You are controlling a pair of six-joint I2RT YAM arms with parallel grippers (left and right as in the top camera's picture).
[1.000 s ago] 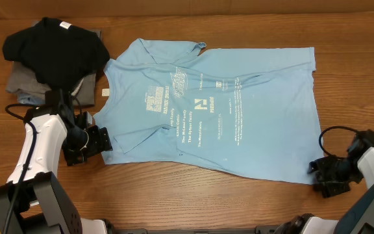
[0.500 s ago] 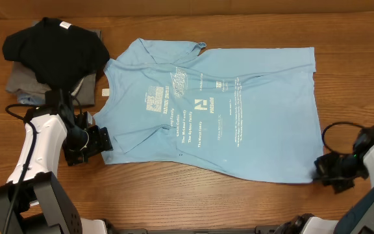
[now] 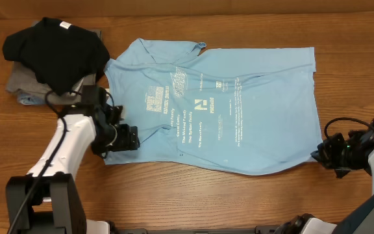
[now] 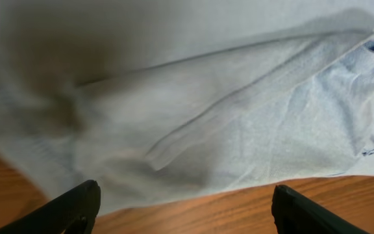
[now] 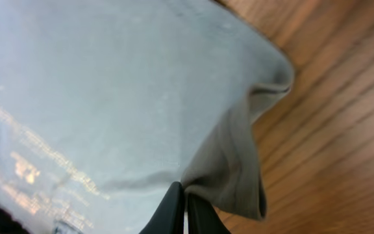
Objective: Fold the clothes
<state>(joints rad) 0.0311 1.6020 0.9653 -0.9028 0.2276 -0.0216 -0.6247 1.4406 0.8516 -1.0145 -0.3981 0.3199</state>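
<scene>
The left hand (image 3: 128,138) sits released (fingers wide apart) at the lower-left edge of the blue T-shirt (image 3: 252,123) on the worktop (image 3: 174,198), the right hand (image 3: 322,155) grasping its lower-right corner.

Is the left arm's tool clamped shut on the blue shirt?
No: the left tool has its fingers wide apart, and the T-shirt lies loose ahead of them, ungripped.
</scene>
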